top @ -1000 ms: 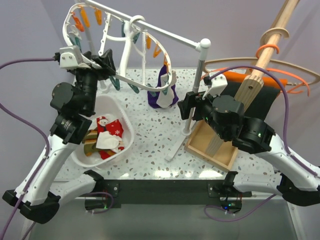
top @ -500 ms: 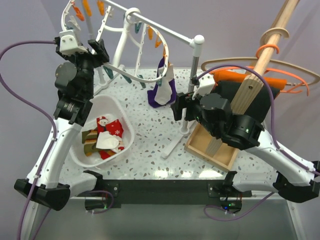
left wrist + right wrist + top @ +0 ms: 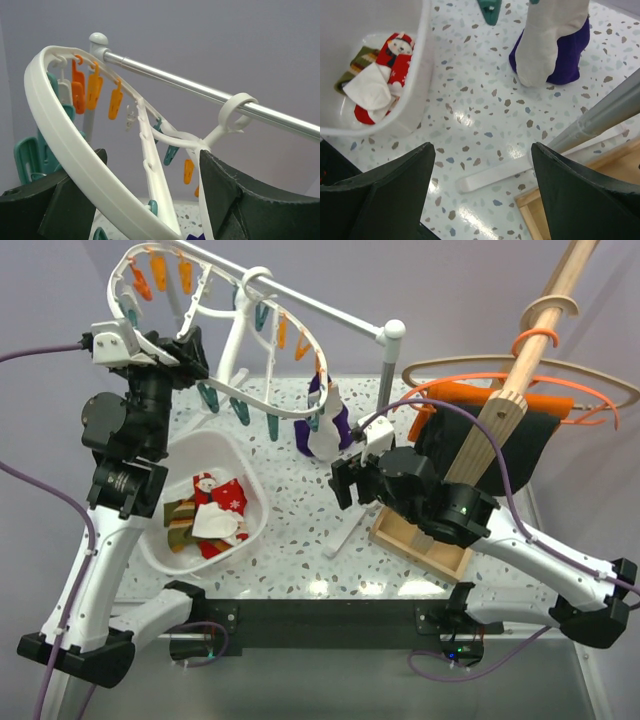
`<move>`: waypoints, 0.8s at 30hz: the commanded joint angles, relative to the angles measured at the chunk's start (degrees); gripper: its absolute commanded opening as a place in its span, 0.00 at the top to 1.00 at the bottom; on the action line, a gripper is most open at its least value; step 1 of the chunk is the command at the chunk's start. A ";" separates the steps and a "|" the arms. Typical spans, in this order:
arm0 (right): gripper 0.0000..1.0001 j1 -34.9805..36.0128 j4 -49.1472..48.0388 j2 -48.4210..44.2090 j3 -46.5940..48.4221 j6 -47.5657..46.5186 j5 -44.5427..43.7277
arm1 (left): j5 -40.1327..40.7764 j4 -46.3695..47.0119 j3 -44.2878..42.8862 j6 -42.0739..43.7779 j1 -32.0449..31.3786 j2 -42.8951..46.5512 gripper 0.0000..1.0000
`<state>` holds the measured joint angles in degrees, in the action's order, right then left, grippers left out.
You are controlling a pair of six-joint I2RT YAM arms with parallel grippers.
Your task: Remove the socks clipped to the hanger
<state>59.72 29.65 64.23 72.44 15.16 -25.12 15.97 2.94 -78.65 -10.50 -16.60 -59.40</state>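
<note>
The white oval hanger [image 3: 118, 278] with orange and teal clips hangs tilted from a metal rail [image 3: 310, 308]. A white sock [image 3: 322, 440] and a dark purple sock [image 3: 341, 426] hang clipped at its lower right end. My left gripper [image 3: 185, 355] is open at the hanger's left rim; in the left wrist view the rim [image 3: 75, 150] and a rib pass between the spread jaws [image 3: 150, 155]. My right gripper [image 3: 345, 480] is open and empty above the table, short of the two hanging socks [image 3: 550, 40]. Red Christmas socks [image 3: 225, 495], olive striped ones and a white one lie in a white basin [image 3: 250, 480].
The rail's post [image 3: 385, 390] and white foot [image 3: 345, 535] stand just beside the right gripper. A wooden tray [image 3: 420, 540] with a tall wooden pole [image 3: 520, 370], black and orange cloths and thin curved hangers fills the right side. The basin also shows in the right wrist view [image 3: 420, 75].
The left arm has moved up and left and the hanger has tilted up with it. The right arm has moved left. The hanging socks have swung left.
</note>
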 commanded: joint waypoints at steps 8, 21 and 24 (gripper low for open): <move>0.11 2.06 -5.19 -1.75 -8.61 -6.46 14.84 | -6.30 -2.41 1.49 -0.92 0.34 3.32 0.19; 0.10 3.56 -45.00 22.60 -18.65 4.61 -11.69 | -5.24 -2.76 -1.24 0.66 0.34 1.48 0.18; 0.07 3.12 -54.59 29.18 -20.32 4.44 -16.34 | -5.33 -2.59 -0.98 0.13 0.34 1.56 0.18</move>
<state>63.16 -5.26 88.29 53.74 17.72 -30.09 11.03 -0.36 -77.78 -11.38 -16.56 -57.67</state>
